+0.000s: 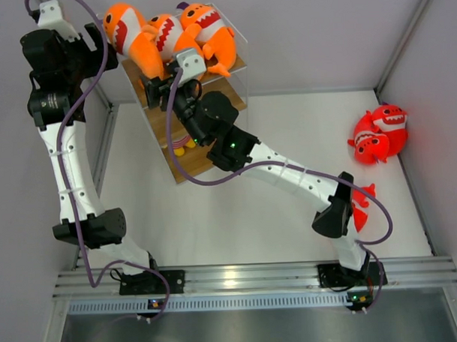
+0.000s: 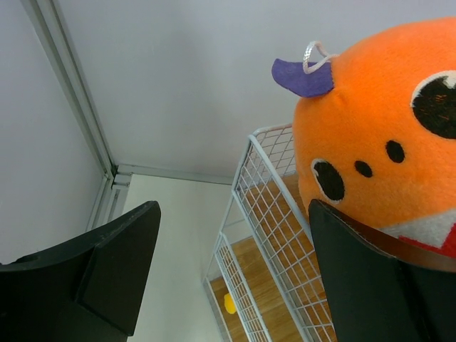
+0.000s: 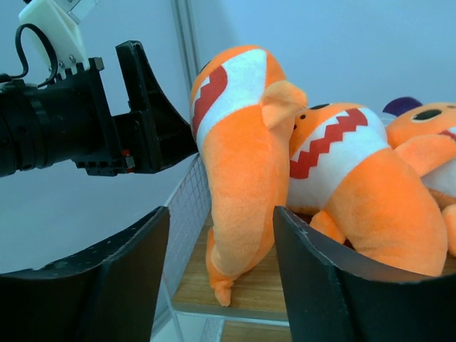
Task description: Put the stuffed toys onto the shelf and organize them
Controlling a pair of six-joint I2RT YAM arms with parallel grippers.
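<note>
Orange plush sharks (image 1: 160,38) crowd the wire-framed wooden shelf's (image 1: 234,79) top board. Left hand (image 2: 234,206) and right hand (image 3: 221,210) both gape empty. Best to square up the leaning shark (image 3: 239,164) gently, without toppling its neighbours.

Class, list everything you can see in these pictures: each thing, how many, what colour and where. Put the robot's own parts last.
orange sharks: three, orange with white bellies, together on the shelf's top board
red sharks: three, red; two by the right wall, one partly hidden behind the right arm
shelf: one, light wood in white wire, back left of the table
small yellow object: one seen, yellow, on a lower shelf board
table: one, white, under everything
left gripper: one, black, open, beside an orange shark's head
right gripper: one, black, open, in front of the orange sharks
</note>
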